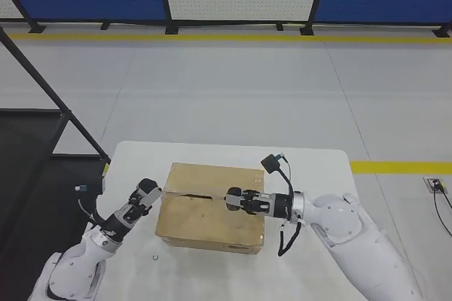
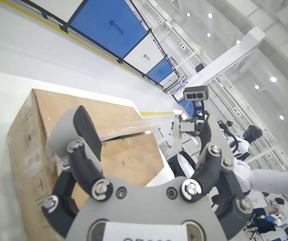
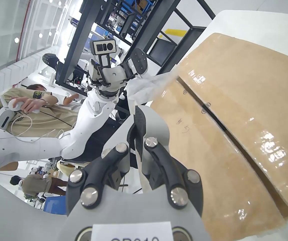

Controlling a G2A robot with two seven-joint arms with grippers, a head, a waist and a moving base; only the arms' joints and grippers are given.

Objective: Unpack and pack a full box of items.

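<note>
I have the cardboard box (image 1: 207, 214) sitting in the middle of the white counter (image 1: 316, 165), its top flaps down with the dark seam (image 3: 234, 139) between them running left to right. My right gripper (image 1: 232, 199) is over the right half of the box top, just above that seam. In the right wrist view its fingers (image 3: 140, 124) are pinched together on a strip of clear tape (image 3: 146, 83). The strip is lifted off the cardboard and stretches leftward along the seam toward the box's left end, where it still meets the top edge.

My left gripper (image 1: 145, 193) is at the left end of the box, by the end of the seam. Its jaws are spread wide with nothing between them. In the left wrist view one pad (image 2: 86, 129) sits in front of the box's left face (image 2: 28, 136); I cannot tell whether it touches the cardboard. From there I see the tape (image 2: 144, 122) rising off the top toward the right gripper.
</note>
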